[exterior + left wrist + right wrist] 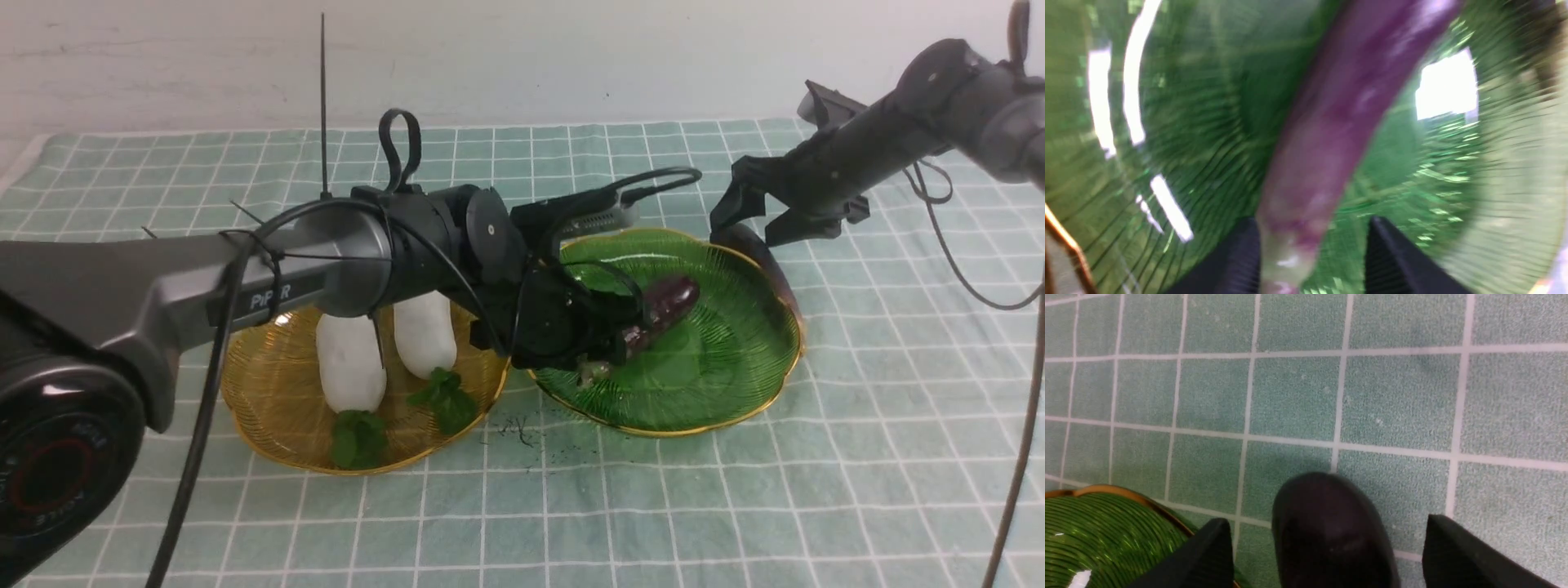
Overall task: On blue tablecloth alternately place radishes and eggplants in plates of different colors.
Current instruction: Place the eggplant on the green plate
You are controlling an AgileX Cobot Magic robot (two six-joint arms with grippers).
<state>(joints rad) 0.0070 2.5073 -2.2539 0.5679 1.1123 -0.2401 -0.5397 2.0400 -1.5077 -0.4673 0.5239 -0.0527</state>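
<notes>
We see left jaws part-open around one eggplant (pixel 665 304) in green plate (pixel 718 367); right jaws wide, straddling second eggplant (pixel 1331 539) on tablecloth (pixel 735 490) just beside it. Both radishes (pixel 351 363) in amber plate (pixel 269 408).

Grey left arm (pixel 147 286) bears black cables (pixel 400 147), zip ties (pixel 261 245), white lettering (pixel 271 300), ribbed tool (pixel 1312 228).

2 radishes (pixel 351 363) in left plate (pixel 265 400), 1 eggplant (pixel 668 304) in right plate (pixel 735 367), another eggplant (pixel 763 255) beside it
</notes>
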